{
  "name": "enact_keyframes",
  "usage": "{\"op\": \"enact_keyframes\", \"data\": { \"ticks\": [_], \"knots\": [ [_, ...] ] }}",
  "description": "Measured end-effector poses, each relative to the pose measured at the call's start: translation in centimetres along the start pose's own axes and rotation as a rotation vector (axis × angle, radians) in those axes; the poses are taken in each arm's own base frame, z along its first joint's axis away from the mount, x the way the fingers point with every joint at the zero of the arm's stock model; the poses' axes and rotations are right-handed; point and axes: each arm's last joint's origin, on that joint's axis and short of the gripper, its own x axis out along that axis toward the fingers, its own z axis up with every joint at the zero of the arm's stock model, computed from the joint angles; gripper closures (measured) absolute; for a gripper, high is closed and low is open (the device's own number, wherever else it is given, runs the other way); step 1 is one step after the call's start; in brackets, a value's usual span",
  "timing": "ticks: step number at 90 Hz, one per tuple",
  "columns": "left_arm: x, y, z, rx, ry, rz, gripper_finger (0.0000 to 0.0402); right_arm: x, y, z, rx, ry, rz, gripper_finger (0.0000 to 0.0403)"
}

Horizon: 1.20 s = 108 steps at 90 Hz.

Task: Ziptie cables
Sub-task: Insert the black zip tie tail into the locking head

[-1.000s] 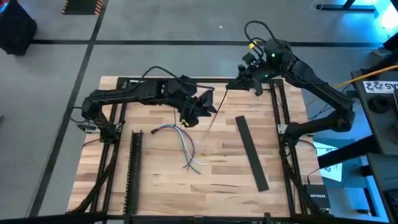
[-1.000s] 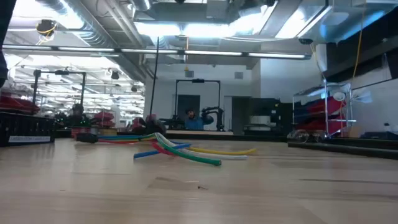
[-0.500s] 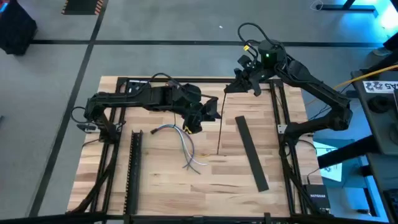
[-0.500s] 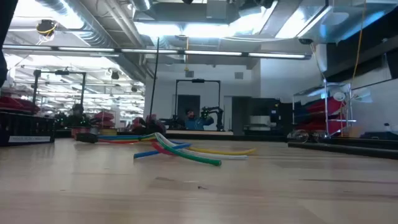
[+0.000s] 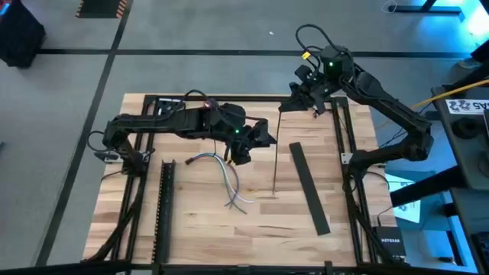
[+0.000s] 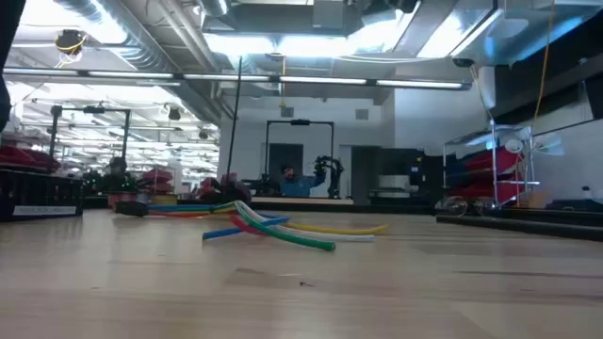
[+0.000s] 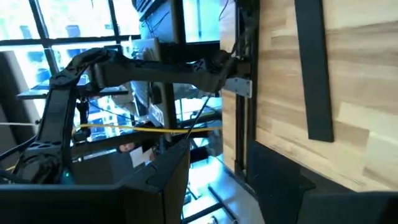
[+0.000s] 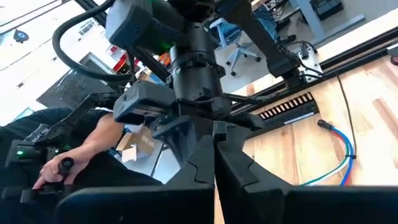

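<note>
Lying loose on the pale wooden table, left of centre, the thin curved white, grey, blue and reddish cables looked light and floppy, best pinched where they cross. Whether either gripper's jaws stood apart, I could not tell: left gripper hovered just right of them, right gripper at the table's top edge, right of centre.

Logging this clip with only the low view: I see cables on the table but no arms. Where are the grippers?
Observer: In the high view, the left gripper is over the table, just up and right of the cables, not touching them.
Operator: And the right?
Observer: The right gripper is at the table's top edge there, well away from the cables.
Operator: Anything else nearby?
Observer: A long black bar lies right of the cables, and a thin dark strip shows between them.
</note>
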Motion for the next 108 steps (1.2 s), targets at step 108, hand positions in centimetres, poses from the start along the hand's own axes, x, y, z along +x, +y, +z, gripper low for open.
{"op": "enact_keyframes", "data": {
  "ticks": [108],
  "knots": [
    [-1.5,0.8,0.1,-0.06,0.205,0.04,0.0247,0.0,0.0,0.0,-0.008,0.007,0.016,0.0403]
  ]
}}
